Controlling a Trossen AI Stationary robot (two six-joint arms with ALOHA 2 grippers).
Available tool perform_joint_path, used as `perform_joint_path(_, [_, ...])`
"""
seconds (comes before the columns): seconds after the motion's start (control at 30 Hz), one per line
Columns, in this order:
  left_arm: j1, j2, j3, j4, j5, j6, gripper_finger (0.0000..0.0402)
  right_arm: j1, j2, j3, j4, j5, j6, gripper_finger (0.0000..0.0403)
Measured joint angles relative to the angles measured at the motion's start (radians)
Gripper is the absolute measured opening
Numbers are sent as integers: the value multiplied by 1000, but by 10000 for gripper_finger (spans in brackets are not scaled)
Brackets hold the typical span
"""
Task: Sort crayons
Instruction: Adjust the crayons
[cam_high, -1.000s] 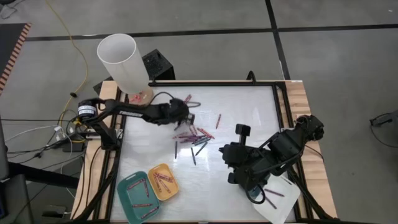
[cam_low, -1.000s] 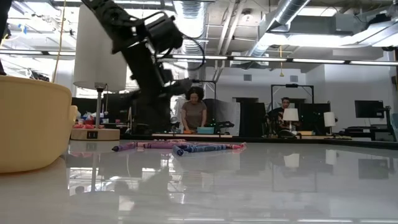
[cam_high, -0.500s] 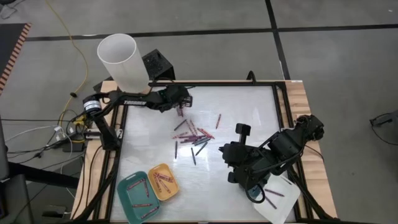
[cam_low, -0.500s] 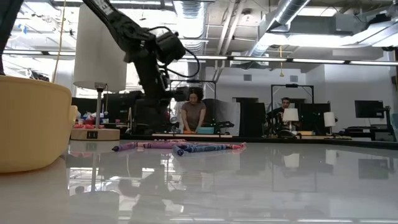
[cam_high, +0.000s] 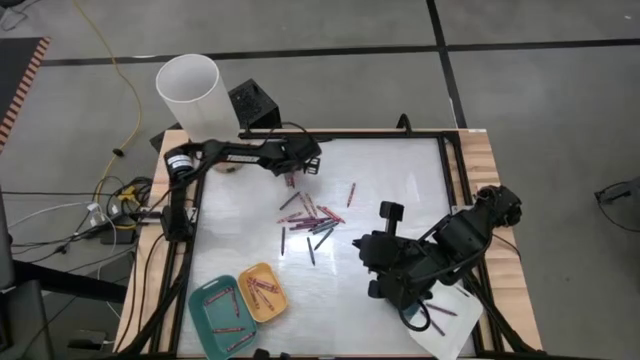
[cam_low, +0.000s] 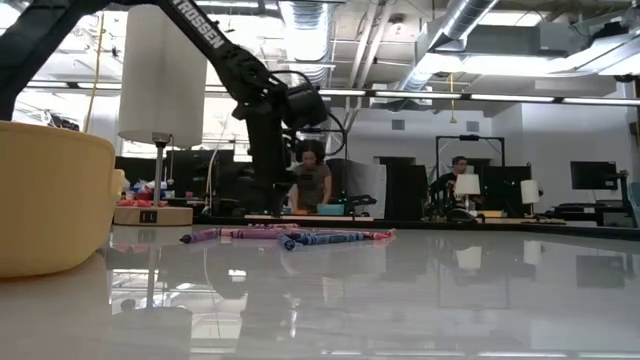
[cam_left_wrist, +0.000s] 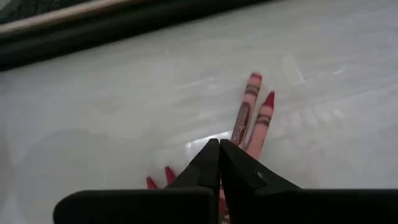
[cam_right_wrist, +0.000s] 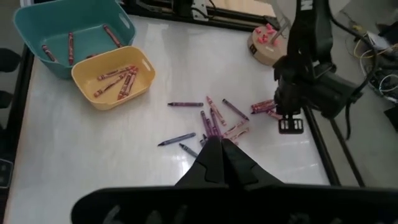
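Glossy white tabletop (cam_high: 390, 190) framed by black rails, with pale wood strips along both sides. Scattered thin crayons (cam_high: 312, 218) mostly red, pink and purple, a few dark blue-teal. Two red crayons with darker banded wrappers (cam_left_wrist: 252, 116) close up in left wrist view. Small teal plastic tray (cam_right_wrist: 37, 28) holding red and pink sticks; small yellow plastic tray (cam_right_wrist: 142, 68) holding red ones. Tall white cylinder (cam_high: 193, 95) at the far left corner. Matte black left gripper (cam_high: 300, 165), white lettering on its arm. Matte black right gripper (cam_high: 390, 283) over a white sheet-like tray (cam_high: 460, 322). Grey floor, black seams, yellow cable.
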Motion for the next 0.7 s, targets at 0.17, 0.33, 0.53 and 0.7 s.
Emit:
perform_joint_path(0.17, [3, 22, 4, -1, -13, 7, 0, 11, 0, 0, 0, -1, -1, 0])
perform_joint_path(0.33, [15, 38, 3, 7, 22, 35, 0, 21, 0, 0, 3, 0, -1, 0])
perform_joint_path(0.53, [12, 57, 7, 28, 30, 80, 0, 26, 0, 0, 6, 0, -2, 0])
perform_joint_path(0.7, [0, 58, 7, 25, 44, 152, 0, 26, 0, 0, 8, 0, 4, 0])
